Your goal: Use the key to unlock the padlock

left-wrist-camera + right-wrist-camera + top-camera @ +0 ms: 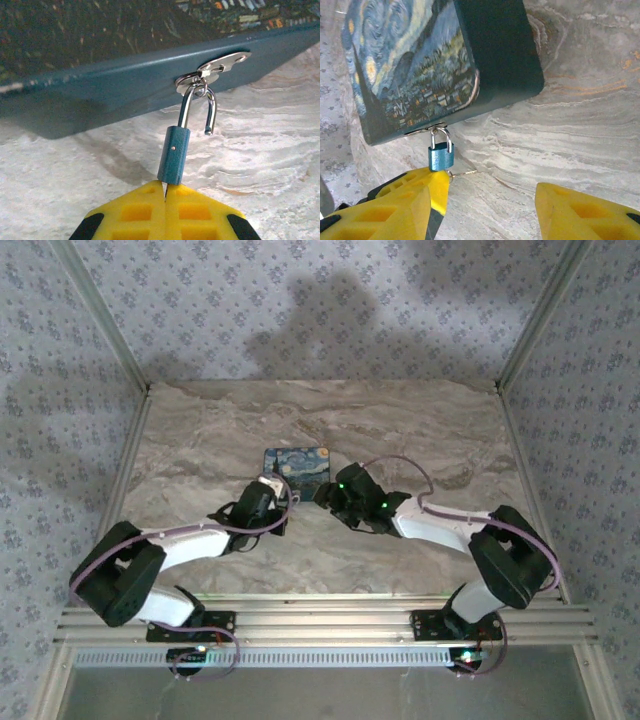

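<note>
Blue padlock [174,155] on the hasp [225,61] — left hand [165,187] at its base, right hand [482,195] standing off.

The padlock hangs from the metal hasp on the front wall of the painted box [125,85], which sits on the marble-patterned bench [280,165] just beyond both hands. The left hand has its fingers pressed together, tips touching the underside of the padlock body (whether anything is pinched between them cannot be told). In the left wrist view one leg of the shackle [186,107] enters the body; the other ends free, clear of it. The right hand has its fingers spread partway with nothing between them — it sits low over the bench, near the padlock.
</note>
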{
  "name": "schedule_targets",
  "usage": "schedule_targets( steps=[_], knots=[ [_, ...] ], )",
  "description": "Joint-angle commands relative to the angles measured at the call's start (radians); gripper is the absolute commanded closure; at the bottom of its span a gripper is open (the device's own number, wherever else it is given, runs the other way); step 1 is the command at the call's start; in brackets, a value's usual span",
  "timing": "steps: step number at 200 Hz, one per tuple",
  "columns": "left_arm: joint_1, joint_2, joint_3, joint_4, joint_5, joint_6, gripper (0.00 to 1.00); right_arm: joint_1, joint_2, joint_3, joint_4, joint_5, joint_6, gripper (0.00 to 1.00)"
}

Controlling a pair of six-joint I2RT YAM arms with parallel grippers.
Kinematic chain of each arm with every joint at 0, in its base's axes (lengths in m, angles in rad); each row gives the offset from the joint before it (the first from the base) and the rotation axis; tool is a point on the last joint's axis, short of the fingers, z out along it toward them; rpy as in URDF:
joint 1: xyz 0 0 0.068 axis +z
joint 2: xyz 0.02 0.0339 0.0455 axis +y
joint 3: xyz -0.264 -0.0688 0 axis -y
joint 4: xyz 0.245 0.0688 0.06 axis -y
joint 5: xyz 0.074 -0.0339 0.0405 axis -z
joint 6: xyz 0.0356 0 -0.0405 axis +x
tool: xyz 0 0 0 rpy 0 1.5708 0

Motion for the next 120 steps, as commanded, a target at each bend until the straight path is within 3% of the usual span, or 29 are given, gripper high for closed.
schedule_targets(
  steps=[1, 67, 120],
  knots=[
    [0.028, -0.017, 0.038, -0.107, -0.002, 0.001, 1.0, -0.001, -0.033, -0.002, -0.045, 0.042, -0.033, 0.42],
    [0.042, -0.06, 0.096, -0.356, -0.232, -0.069, 1.0, 0.005, -0.038, -0.002, -0.051, 0.053, -0.037, 0.42],
    [0.144, -0.148, 0.122, -0.438, -0.168, -0.071, 1.0, 0.006, -0.042, 0.028, -0.079, 0.064, -0.059, 0.43]
  ],
)
